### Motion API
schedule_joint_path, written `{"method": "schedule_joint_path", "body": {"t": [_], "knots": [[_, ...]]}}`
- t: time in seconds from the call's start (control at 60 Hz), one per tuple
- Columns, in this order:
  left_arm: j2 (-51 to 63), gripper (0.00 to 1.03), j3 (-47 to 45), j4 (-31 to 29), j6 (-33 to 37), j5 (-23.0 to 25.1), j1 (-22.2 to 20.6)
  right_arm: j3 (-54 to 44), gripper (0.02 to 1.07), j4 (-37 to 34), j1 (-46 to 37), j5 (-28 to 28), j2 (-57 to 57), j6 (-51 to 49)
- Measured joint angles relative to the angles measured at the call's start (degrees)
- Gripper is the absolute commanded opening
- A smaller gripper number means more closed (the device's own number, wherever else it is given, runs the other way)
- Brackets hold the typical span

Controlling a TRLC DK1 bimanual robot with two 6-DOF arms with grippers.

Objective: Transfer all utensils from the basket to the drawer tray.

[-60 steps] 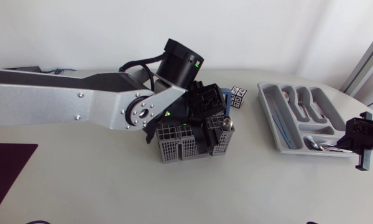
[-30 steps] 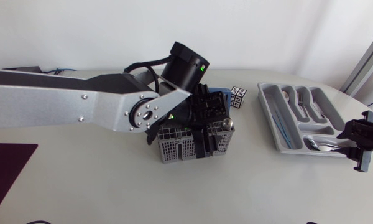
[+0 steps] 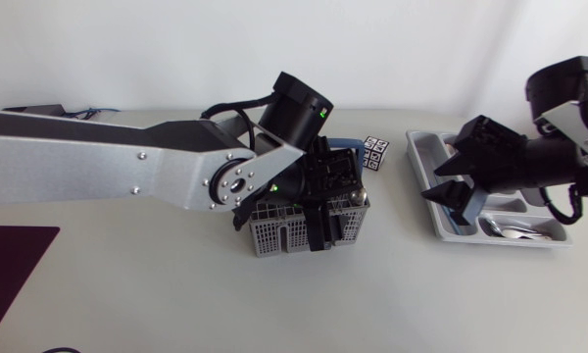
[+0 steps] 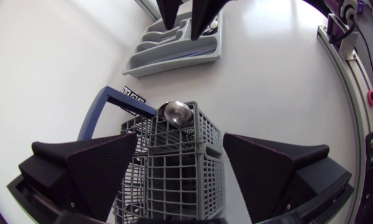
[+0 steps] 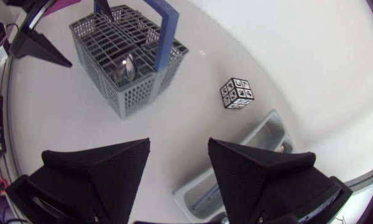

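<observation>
A single spoon [image 4: 177, 114] is seen standing in a corner compartment of the grey wire-grid cutlery basket [image 4: 174, 180], bowl end up and just clear of the rim, with its handle hidden down in the grid. No other utensil can be made out in the basket from these views. The spoon is judged to be polished metal: stiff, fairly light, not fragile, but smooth and likely to slip between broad pads. It would best be taken across the neck just under the bowl, or by the edges of the bowl, and drawn straight up so that the handle is not caught in the grid. The left gripper [image 4: 180, 140] is held above the basket with its fingers spread wide, one to each side of the spoon's compartment. Nothing is clamped, and whether the basket is touched cannot be told. The right gripper [image 5: 179, 146] is also spread apart and empty, and is held over the end of the drawer tray [image 3: 418, 167] nearer the basket. Several spoons [image 3: 514, 231] and other cutlery are already laid in the tray's compartments. A small patterned cube [image 3: 375, 153] lies between basket and tray.
</observation>
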Motion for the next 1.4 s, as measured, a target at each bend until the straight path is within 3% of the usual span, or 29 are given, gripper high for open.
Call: {"method": "schedule_joint_path", "body": {"t": [0.267,0.483,0.75,0.883,1.4], "knots": [[0.0,0.98,-1.1,1.6,0.0,-0.3,0.1,3.0,0.6,1.3,16.3,8.5,3.9,20.0],[0.0,0.98,-4.7,3.9,0.0,-0.5,0.5,8.0,0.49,1.5,21.0,14.1,9.3,28.0],[0.0,0.98,-7.2,5.7,0.0,-0.9,1.2,10.9,0.38,3.9,23.8,20.7,13.0,33.1],[-0.4,0.98,-7.8,6.1,0.0,-1.2,1.6,11.2,0.38,4.2,25.1,23.6,14.3,34.3],[-1.1,0.98,-8.5,6.5,0.0,-1.3,1.8,11.1,0.38,3.7,26.1,24.8,11.5,35.1]]}}
